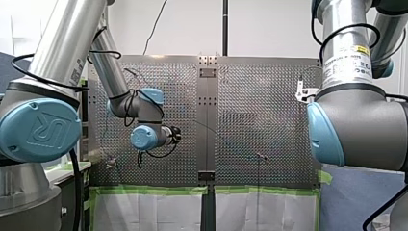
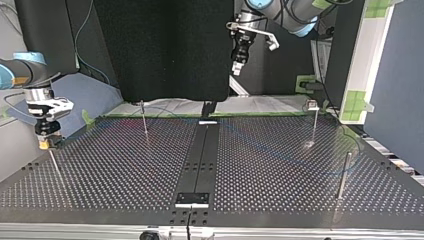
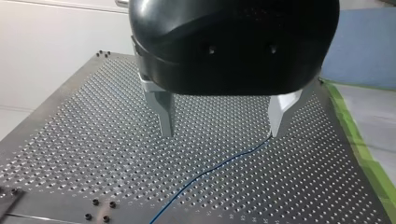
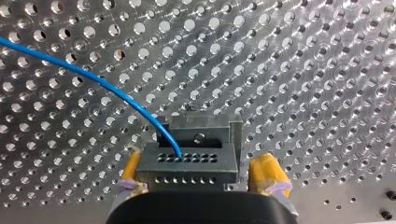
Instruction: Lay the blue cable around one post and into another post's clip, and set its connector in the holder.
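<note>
Reading nearest first: right gripper (image 4: pixel 203 185) has its yellow pads (image 4: pixel 267 171) straddling the grey connector block (image 4: pixel 187 161). One pad looks to touch a corner and bare plate shows beside the other, so I judge it unclamped, gap just wider than the block. Can't tell whether the block is seated in the holder or is the holder itself. Blue cable (image 4: pixel 93 77) plugs into the block's hole row and arcs away ahead of the gripper over the perforated table (image 4: pixel 303 70). In the top view that gripper sits at 9 o'clock, over a thin post (image 2: pixel 54 167). Left gripper (image 3: pixel 221 135), at 12 o'clock there, hangs well above the table, metal fingers (image 3: pixel 161 109) spread wide, holding nothing. The cable lies flat on the plate under it, passing just below one fingertip. Further out in the top view, a faint blue line seems to curve near the plain post (image 2: pixel 343 172) at 4 o'clock. The clip post (image 2: pixel 314 125) at 3 o'clock looks unthreaded, but that's too faint to be sure. Handling, my read: cable is thin, light, limp with some spring, so it'll hold a loose bow and slide on smooth metal fingers. Pinch it square across the run under the left gripper, close to the bend, with slight tension. Block is rigid: take it by the flat sides, never by the wire.
</note>
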